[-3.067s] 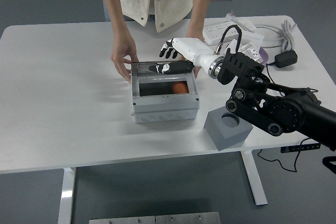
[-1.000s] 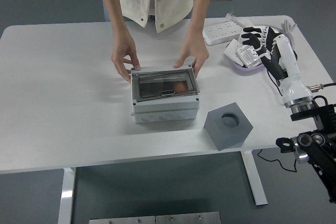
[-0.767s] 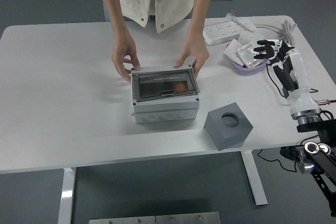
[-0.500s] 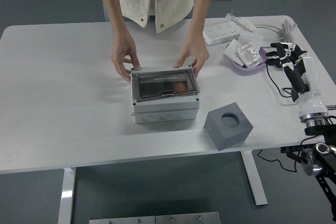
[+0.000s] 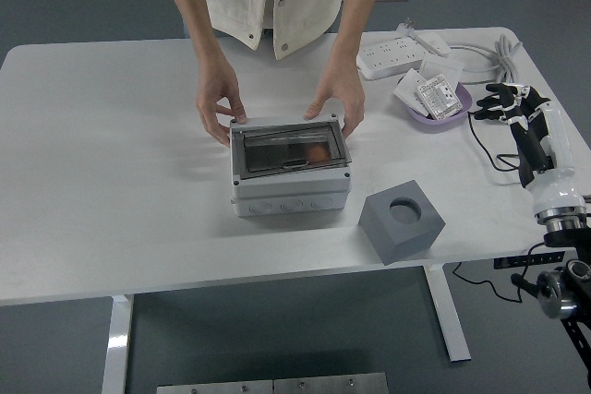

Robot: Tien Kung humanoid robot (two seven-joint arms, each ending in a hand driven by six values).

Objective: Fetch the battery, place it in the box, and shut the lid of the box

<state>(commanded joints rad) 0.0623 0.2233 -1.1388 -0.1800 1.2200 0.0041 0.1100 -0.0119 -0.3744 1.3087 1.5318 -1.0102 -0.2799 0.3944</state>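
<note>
Looks to be the last step, closing, and by the lie of things done or all but done: down flat on the grey box [image 5: 291,193], the clear lid [image 5: 289,148], with an orange shape under it toward the right, taken to be the battery [image 5: 317,150], already inside. Steadied at the far corners by a person's two hands, one hand [image 5: 219,108] at the box's far left corner, the other hand [image 5: 338,104] at its far right, fingertips on or just at the rim. Poised over the table's right edge, well apart from the box and on the other side of the grey block [image 5: 401,220]: the robot's right hand [image 5: 517,103], black fingers loosely spread, empty, touching nothing, palm turned toward the purple bowl [image 5: 452,112] of small packets just beside it. No sign of the left arm. Cannot be told from here whether the lid has latched or merely rests on its seat. If a press is wanted, calls for a reach in from the right, past the block and clear of the person's fingers, then a flat push on the lid's near edge, where the dark catch shows. If latched, calls for nothing more than parking the arm. Worth minding near the hand: a black cable [image 5: 487,140] looped on the white table [image 5: 111,154], easy to snag on any sweep inward.
</note>
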